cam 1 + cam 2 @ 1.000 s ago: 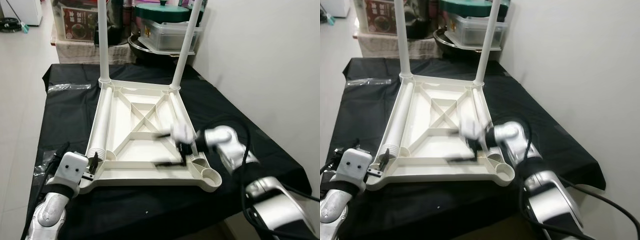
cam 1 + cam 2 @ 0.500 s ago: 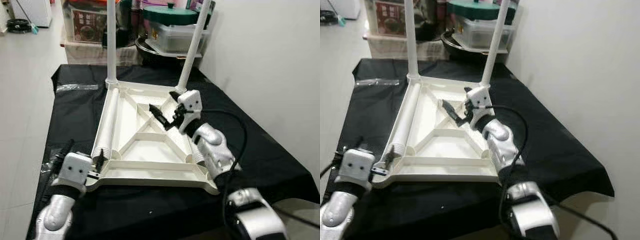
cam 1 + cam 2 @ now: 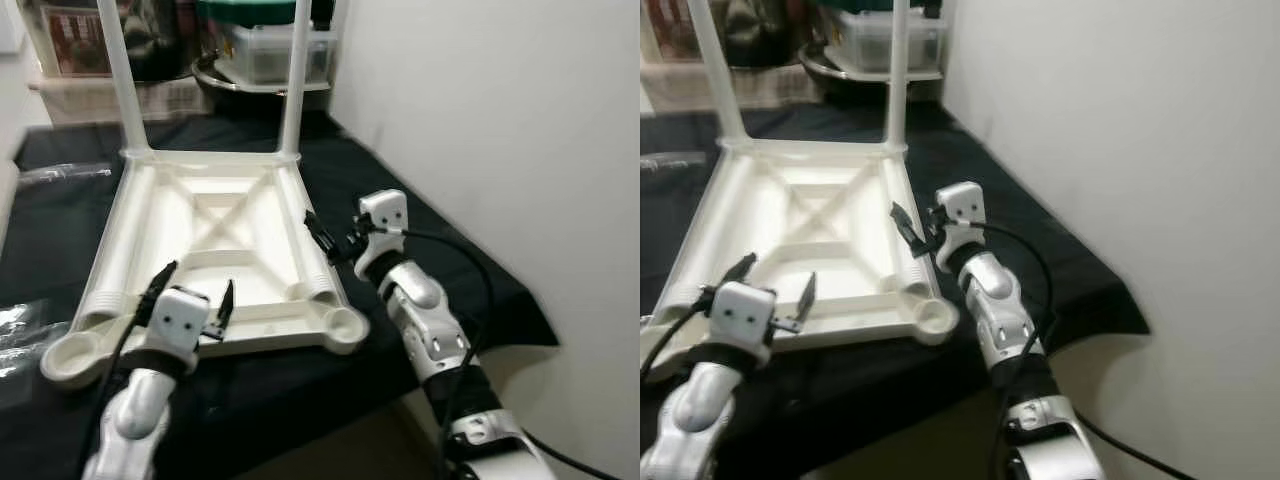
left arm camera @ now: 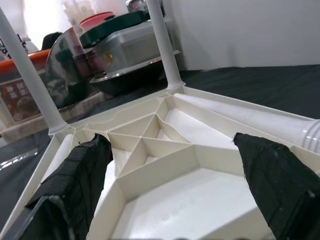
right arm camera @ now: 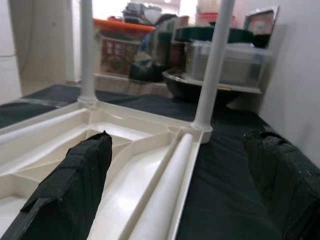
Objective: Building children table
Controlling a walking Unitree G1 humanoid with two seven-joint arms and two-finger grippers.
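Lying upside down on the black-covered worktop (image 3: 420,215), the white children's table (image 3: 215,250) is showing its ribbed underside, with two legs already standing upright in the far corner sockets, the far-left leg (image 3: 122,80) and the far-right leg (image 3: 294,85). Starting at the left, the left end effector (image 3: 190,300) is hovering over the near rim, its fingers spread apart and holding nothing, close to the empty near-left socket (image 3: 68,355). Two loose legs are lying inside the frame along its sides: one on the left (image 3: 110,255) and one on the right (image 5: 165,185). Further right, the right end effector (image 3: 325,238) is hanging just above the right-hand loose leg, fingers apart and empty. The step in hand is probably picking up that leg, so the fingers should be straddling the tube squarely, closing near its middle to keep it balanced, then tipping it upright over the empty near-right socket (image 3: 342,325) while the left end effector is steadying the frame.
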